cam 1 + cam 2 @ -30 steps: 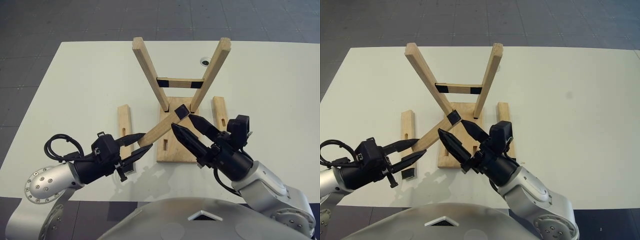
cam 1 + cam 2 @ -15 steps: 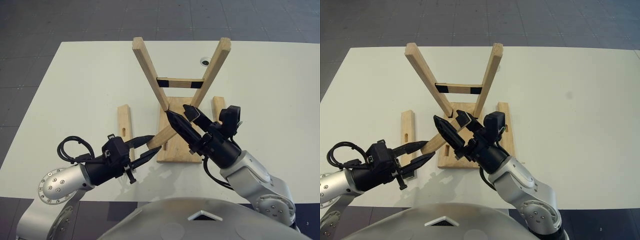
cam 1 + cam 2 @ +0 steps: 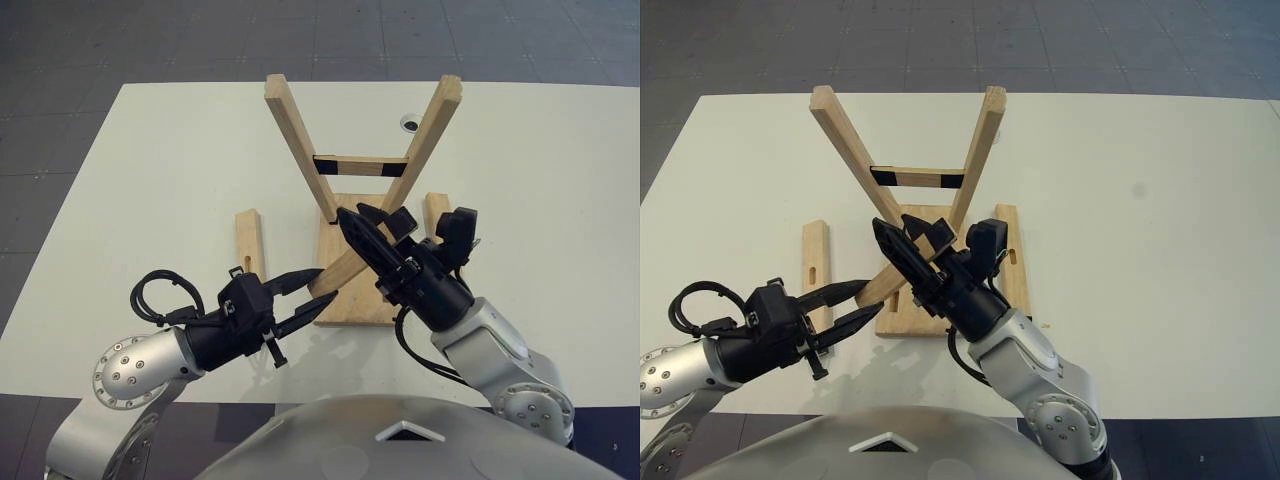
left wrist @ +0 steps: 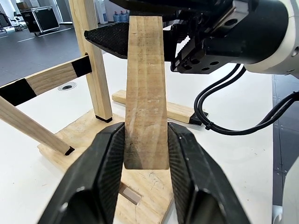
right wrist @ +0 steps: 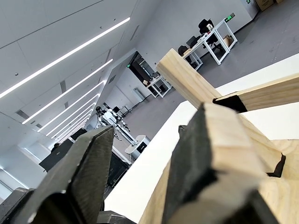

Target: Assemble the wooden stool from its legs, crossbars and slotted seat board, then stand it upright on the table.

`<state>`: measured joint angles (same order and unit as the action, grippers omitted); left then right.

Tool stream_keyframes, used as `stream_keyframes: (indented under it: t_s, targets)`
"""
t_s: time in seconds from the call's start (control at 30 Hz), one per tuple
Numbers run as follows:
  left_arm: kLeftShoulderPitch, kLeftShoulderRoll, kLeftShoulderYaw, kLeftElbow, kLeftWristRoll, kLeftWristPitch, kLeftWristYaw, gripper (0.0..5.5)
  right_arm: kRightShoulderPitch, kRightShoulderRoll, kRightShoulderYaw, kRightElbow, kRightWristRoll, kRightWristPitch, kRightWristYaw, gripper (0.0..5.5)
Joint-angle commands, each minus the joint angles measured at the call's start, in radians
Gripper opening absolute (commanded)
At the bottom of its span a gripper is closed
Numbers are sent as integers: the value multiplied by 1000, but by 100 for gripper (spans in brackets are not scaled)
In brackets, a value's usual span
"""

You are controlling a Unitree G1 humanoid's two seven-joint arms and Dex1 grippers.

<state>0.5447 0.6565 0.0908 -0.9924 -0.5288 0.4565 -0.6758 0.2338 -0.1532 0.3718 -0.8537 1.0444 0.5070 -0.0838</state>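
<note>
The slotted seat board (image 3: 352,303) lies flat on the white table (image 3: 150,180). Two legs (image 3: 298,140) (image 3: 428,138) rise from it in a V, joined by a crossbar (image 3: 360,165) with black ends. A third leg (image 3: 340,268) slants up over the board. My left gripper (image 3: 312,290) is shut on its lower end, seen close in the left wrist view as the leg (image 4: 145,93) between both fingers (image 4: 105,158). My right gripper (image 3: 375,225) is open at the leg's upper end, one finger (image 5: 84,182) well off the wood (image 5: 229,140).
A loose slotted wooden piece (image 3: 250,248) lies left of the board and another (image 3: 438,222) lies right of it. A round cable hole (image 3: 410,122) sits at the table's far side. The table's front edge runs just below both arms.
My right gripper has shifted slightly at the held leg's upper end. My left gripper has shifted right towards the board, and the leg keeps about the same slant.
</note>
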Motion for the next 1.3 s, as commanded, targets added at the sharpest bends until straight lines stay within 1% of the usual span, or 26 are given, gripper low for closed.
stream_keyframes:
  t_s: [0.03, 0.07, 0.2, 0.23, 0.27, 0.43, 0.53, 0.57, 0.63, 0.7, 0.83, 0.9, 1.0, 1.1, 1.13, 1.2, 1.3]
  targets:
    - [1, 16, -3, -14, -2, 11, 12, 132, 1, 21, -2, -8, 20, -15, 12, 180]
    - [2, 17, -2, -15, -3, 12, 14, 132, 2, 22, 0, -9, 22, -16, 12, 166]
    - [4, 19, 1, -18, -8, 13, 19, 132, 4, 26, 2, -12, 31, -16, 13, 80]
    - [3, 20, 1, -19, -9, 13, 20, 132, 4, 27, 3, -13, 35, -18, 13, 67]
    - [4, 20, 1, -20, -10, 14, 21, 132, 4, 27, 3, -15, 38, -20, 13, 59]
    - [-2, 15, -9, -24, -1, 2, 28, 132, 4, 41, -11, -14, 67, -38, 3, 57]
    - [-28, -5, -42, -3, 29, -8, 54, 132, 6, 50, -15, -13, 91, -43, -1, 55]
    - [-35, -9, -54, 7, 32, -3, 60, 169, 5, 51, -17, -14, 97, -43, -2, 55]
    - [-56, -29, -53, 19, -12, 14, 75, 204, 1, 49, -20, -14, 107, -42, -2, 40]
    - [-74, -37, -23, 21, -74, 22, 77, 239, -4, 41, -24, -17, 94, -40, -1, 41]
    - [-58, -14, -1, 10, -113, 20, 62, 300, -20, -3, -45, -47, 37, -35, -4, 41]
    - [-48, -6, 17, 15, -114, 13, 56, 334, -21, -50, -82, -76, -26, -34, -3, 41]
    - [-30, 11, 51, 40, -90, -9, 38, 384, 16, -161, -187, -117, -168, -44, 13, 41]
    - [-17, 12, 67, 52, -68, -21, 38, 428, 63, -240, -293, -132, -266, -61, 42, 41]
    - [-19, 9, 70, 62, -54, -23, 45, 454, 74, -256, -319, -132, -299, -68, 51, 41]
    - [-53, -12, 73, 120, -4, -1, 110, 484, 84, -273, -378, -103, -370, -88, 60, 41]
    - [-104, -44, 82, 216, 62, 66, 230, 486, 66, -262, -420, -7, -486, -122, 63, 41]
